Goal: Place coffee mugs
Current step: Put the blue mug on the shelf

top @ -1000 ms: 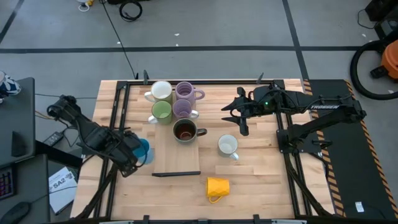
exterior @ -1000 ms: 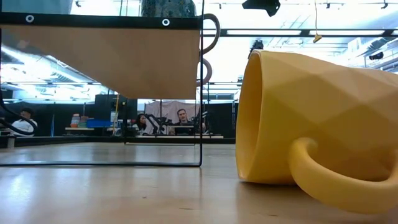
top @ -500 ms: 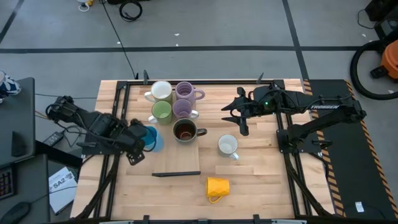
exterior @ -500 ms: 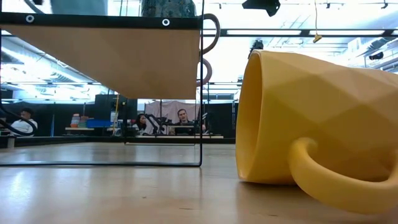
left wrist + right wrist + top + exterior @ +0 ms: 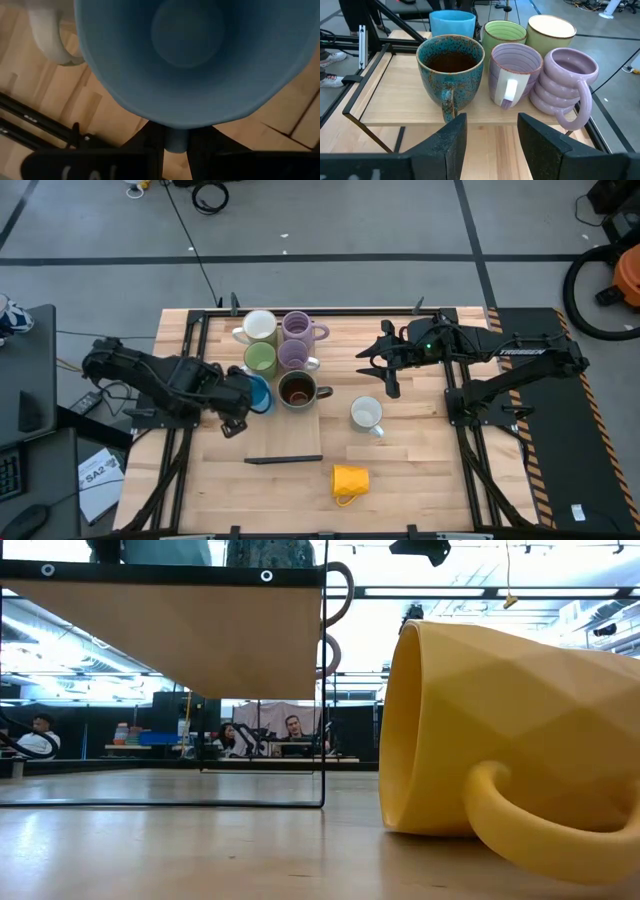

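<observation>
L claw [image 5: 243,402] grips blue mug [image 5: 259,394] by its handle; mug is at the front-left edge of the mug cluster, just left of the dark mug [image 5: 297,390]. Can't tell if it's touching down yet. L wrist view: blue mug [image 5: 190,55] fills the frame, open mouth toward cam, fingers clamped on its handle, a white handle beside it.

R claw [image 5: 385,365] released, fingers spread, holding nothing, hovering right of the cluster, pointed at it.

Raised board [image 5: 300,435] w/ black frame carries: white mug [image 5: 259,327] back-left, purple mug [image 5: 297,326] back-right, green mug [image 5: 260,359] and 2nd purple mug [image 5: 293,355] middle row, dark mug in front.

R wrist view: dark mug [image 5: 451,67], striped purple [image 5: 515,72], ribbed purple [image 5: 567,85], green [image 5: 504,34], cream-white [image 5: 551,31], blue [image 5: 451,22] behind.

Off the board on table [image 5: 420,470]: white mug [image 5: 367,415] upright, right of the board; yellow mug [image 5: 349,480] on its side near the front edge. Low view: yellow mug [image 5: 500,740] lying down, close to cam.
</observation>
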`<state>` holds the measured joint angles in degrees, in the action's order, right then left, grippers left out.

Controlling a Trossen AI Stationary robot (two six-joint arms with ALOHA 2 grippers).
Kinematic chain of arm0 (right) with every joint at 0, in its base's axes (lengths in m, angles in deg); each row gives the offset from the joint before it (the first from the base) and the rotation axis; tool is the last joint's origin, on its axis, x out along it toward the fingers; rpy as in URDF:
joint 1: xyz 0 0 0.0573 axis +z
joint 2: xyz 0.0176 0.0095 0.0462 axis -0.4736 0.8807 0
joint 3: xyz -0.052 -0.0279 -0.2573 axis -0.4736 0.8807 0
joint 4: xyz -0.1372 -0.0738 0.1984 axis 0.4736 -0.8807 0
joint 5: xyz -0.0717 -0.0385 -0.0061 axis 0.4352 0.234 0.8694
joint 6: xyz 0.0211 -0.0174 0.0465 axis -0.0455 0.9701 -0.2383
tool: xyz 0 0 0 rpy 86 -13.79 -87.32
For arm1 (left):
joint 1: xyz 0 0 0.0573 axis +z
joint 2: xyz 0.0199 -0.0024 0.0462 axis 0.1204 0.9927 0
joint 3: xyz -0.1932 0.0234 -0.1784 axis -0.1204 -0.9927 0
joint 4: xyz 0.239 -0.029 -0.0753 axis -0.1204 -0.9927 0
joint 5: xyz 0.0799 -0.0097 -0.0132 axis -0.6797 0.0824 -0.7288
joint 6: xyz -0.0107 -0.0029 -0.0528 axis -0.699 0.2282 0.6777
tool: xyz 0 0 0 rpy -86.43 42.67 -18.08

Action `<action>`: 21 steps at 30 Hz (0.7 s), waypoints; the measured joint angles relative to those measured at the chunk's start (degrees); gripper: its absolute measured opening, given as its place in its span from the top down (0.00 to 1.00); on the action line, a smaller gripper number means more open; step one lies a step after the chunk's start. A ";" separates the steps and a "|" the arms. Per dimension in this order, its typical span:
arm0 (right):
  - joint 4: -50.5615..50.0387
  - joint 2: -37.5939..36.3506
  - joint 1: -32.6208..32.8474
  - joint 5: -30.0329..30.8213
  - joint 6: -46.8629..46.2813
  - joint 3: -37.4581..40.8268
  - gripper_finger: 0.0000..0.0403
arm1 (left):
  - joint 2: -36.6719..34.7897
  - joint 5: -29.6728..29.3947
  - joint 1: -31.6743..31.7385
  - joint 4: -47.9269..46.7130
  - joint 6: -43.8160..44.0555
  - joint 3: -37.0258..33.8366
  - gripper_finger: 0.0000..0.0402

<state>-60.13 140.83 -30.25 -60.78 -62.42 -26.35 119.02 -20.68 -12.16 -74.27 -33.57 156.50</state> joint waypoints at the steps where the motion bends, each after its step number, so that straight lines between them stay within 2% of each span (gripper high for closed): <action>1: -0.01 0.00 0.02 0.00 -0.01 0.00 0.55 | 0.51 0.00 0.35 -0.09 -0.73 0.00 0.85; 8: 0.01 0.00 0.02 0.00 -0.01 0.00 0.55 | 3.38 0.04 1.69 -0.01 -2.48 -0.02 0.84; 21: -0.01 0.00 0.02 0.00 -0.09 0.00 0.55 | 3.73 -0.05 1.66 0.94 -2.48 -0.04 0.83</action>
<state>-60.14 140.83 -30.22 -60.78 -62.50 -26.35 122.75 -20.72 -10.50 -73.33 -36.05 156.45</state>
